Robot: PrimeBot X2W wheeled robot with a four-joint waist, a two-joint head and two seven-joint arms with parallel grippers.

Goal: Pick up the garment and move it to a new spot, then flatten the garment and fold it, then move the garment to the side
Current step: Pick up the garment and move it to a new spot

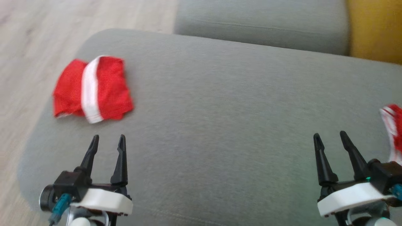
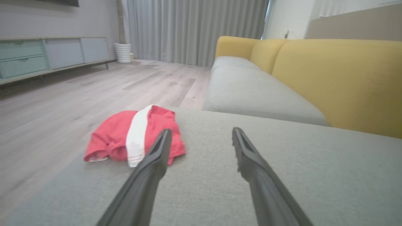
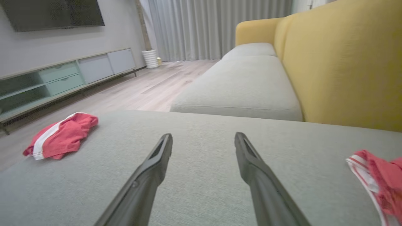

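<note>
A folded red garment [image 1: 94, 88] with a broad white stripe lies near the left edge of the grey sofa seat [image 1: 220, 110]. In the left wrist view the folded garment [image 2: 132, 136] sits just ahead and left of my fingers, and in the right wrist view the folded garment [image 3: 59, 135] is far to the left. A second red and white garment [image 1: 392, 128], crumpled, lies at the right edge; the same crumpled garment [image 3: 380, 179] shows at lower right in the right wrist view. My left gripper [image 1: 107, 141] and right gripper [image 1: 330, 137] both hover open and empty above the seat.
A yellow backrest [image 2: 339, 81] runs along the right side. Another grey seat cushion [image 3: 245, 84] lies beyond this one. Wooden floor [image 2: 78, 94] drops off to the left, with a low cabinet [image 3: 62, 78] and a white pot [image 2: 123, 52] by the curtain.
</note>
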